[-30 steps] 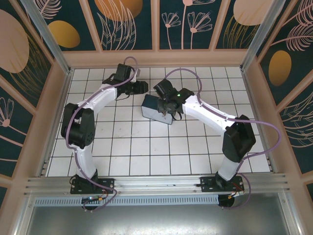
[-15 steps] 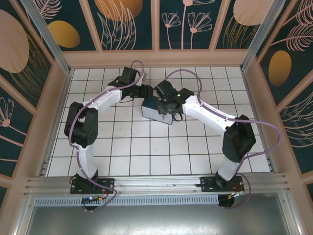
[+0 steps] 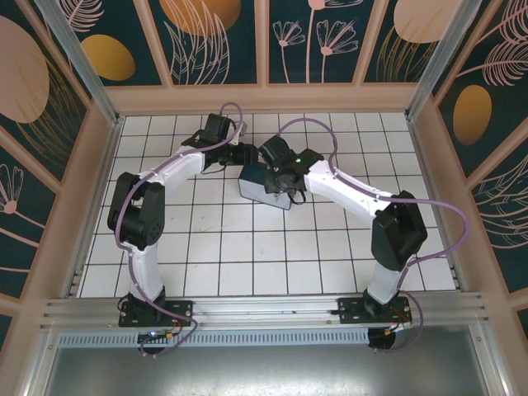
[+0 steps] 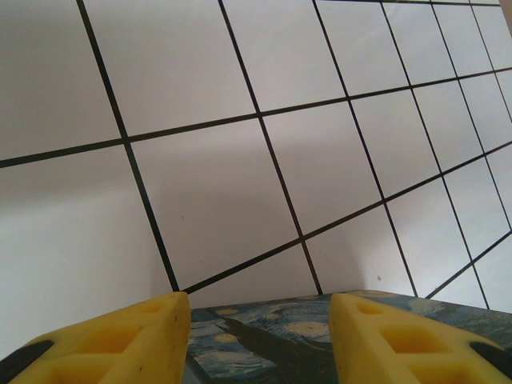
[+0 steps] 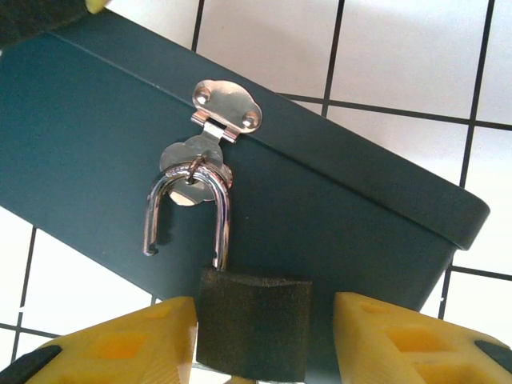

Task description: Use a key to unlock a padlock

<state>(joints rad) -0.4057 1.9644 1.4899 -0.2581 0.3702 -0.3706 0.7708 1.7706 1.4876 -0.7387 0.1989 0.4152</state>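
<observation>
The two white arms are bolted to a metal rail (image 3: pixel 264 309) at the near edge of the white tiled worktop (image 3: pixel 223 247), and both reach away toward its far half. There a small rectangular box (image 3: pixel 252 186) rests on the tiles, dark teal on its side and painted with blue-and-yellow swirls on the lid.

The right claw (image 3: pixel 279 183) sits at the near side of the box. In the right wrist view its yellow fingers (image 5: pixel 120 344) stand apart with the small padlock (image 5: pixel 254 324), dark-bodied and matte, between them. The body lies just beside the left finger, and a gap separates it from the right one, so the claw (image 5: pixel 256 344) is released rather than clenched. The padlock hangs from the silvery metal hasp (image 5: pixel 226 108) on the teal side (image 5: pixel 96 136) of the box. Its thin shiny shackle (image 5: pixel 223 224) is looped through the hasp ring, with one leg seated in the body and the other leg free outside it.

Farther off, the left claw (image 3: pixel 247 155) is at the far edge of the box. Its yellow fingers (image 4: pixel 104 340) are spread, released, over the painted lid (image 4: pixel 264 352), though I cannot tell whether they touch it. Beyond stand dark teal wall panels (image 3: pixel 214 41) with leaf and orange circle patterns.
</observation>
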